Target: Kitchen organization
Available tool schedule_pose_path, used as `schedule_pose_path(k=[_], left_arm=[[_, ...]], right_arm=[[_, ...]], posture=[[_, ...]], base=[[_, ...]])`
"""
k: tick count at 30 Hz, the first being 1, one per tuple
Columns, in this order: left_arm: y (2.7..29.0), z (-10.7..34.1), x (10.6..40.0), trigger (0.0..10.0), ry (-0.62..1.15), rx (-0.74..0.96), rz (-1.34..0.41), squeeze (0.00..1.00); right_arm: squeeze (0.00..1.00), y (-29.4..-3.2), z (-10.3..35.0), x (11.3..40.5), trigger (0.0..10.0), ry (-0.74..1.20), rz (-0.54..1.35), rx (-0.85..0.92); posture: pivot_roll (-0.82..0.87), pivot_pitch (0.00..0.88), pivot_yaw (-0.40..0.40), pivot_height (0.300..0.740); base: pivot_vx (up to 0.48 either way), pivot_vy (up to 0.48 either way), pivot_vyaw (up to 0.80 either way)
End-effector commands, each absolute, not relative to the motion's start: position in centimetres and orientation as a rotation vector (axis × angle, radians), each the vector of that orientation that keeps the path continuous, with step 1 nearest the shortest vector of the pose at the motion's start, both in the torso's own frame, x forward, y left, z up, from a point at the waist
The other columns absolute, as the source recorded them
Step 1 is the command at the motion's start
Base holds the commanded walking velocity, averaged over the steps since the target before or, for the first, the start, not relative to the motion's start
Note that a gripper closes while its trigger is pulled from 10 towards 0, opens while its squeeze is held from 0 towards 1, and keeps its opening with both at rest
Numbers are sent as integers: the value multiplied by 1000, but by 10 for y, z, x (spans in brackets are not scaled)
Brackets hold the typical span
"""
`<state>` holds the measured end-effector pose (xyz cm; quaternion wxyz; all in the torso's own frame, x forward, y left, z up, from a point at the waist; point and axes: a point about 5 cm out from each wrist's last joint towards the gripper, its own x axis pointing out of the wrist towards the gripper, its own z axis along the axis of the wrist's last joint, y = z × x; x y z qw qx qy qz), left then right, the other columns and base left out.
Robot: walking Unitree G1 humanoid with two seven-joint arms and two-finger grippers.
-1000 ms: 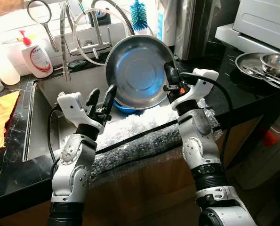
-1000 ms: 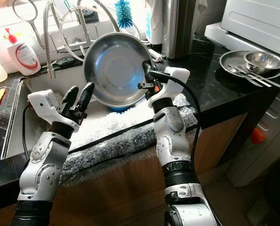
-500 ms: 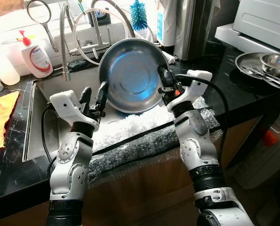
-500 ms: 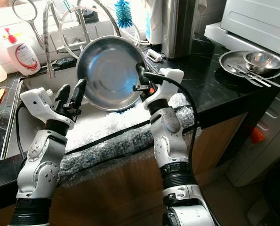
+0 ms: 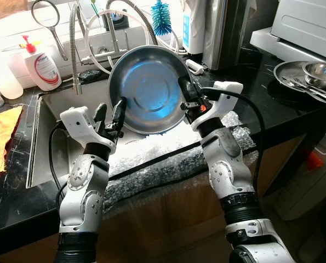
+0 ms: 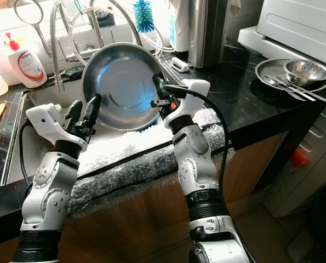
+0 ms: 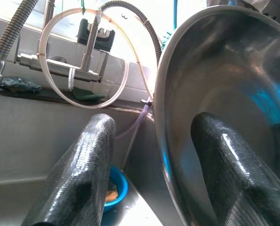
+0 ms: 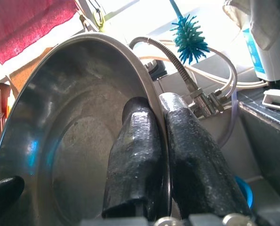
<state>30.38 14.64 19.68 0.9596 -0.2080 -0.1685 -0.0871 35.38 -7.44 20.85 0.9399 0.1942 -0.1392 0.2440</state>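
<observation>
A large stainless-steel pan [image 5: 149,87], round and shallow with a dull, scuffed inside that catches blue glints, is held up on edge over the sink [image 5: 47,137], its hollow facing the robot. The right gripper [image 5: 186,97] pinches its right rim: in the right wrist view one black finger [image 8: 132,155] lies inside the pan and the other outside, closed tight on the thin metal lip. The right arm rises from below, forearm upright, wrist bent toward the sink. The left gripper [image 5: 111,116] stands at the pan's lower left rim with its fingers spread apart; the left wrist view shows the rim between them, one finger [image 7: 234,174] inside the bowl and the other outside, neither clearly pressing. The left forearm leans up and inward from the sink's front edge.

Crinkled bubble wrap [image 5: 168,156] drapes over the sink's front edge. Behind the pan, at the sink's back edge, stand a coiled spring faucet hose [image 5: 75,49] and a blue bristle brush [image 5: 162,16]. A soap pump bottle [image 5: 41,67] sits at the back left corner. On the black worktop's right side lies a steel plate [image 5: 294,74] carrying a small bowl [image 5: 322,71].
</observation>
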Motion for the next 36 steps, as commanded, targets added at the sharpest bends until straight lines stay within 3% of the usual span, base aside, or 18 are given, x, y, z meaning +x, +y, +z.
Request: schedule_pose_path(k=[1, 2, 36], left_arm=[[148, 201, 306, 431, -359, -411, -169, 0], [148, 201, 306, 0, -360, -412, -168, 0], [144, 203, 304, 0, -376, -402, -184, 0]], right_arm=[[0, -68, 217, 351, 10000, -310, 535, 394], [0, -68, 217, 351, 10000, -309, 536, 393], [0, -64, 214, 351, 10000, -294, 546, 380]], posture=[[-161, 0, 107, 740], [-161, 0, 107, 740], [-155, 0, 103, 740]], base=[[0, 0, 0], [0, 0, 0], [0, 0, 0]])
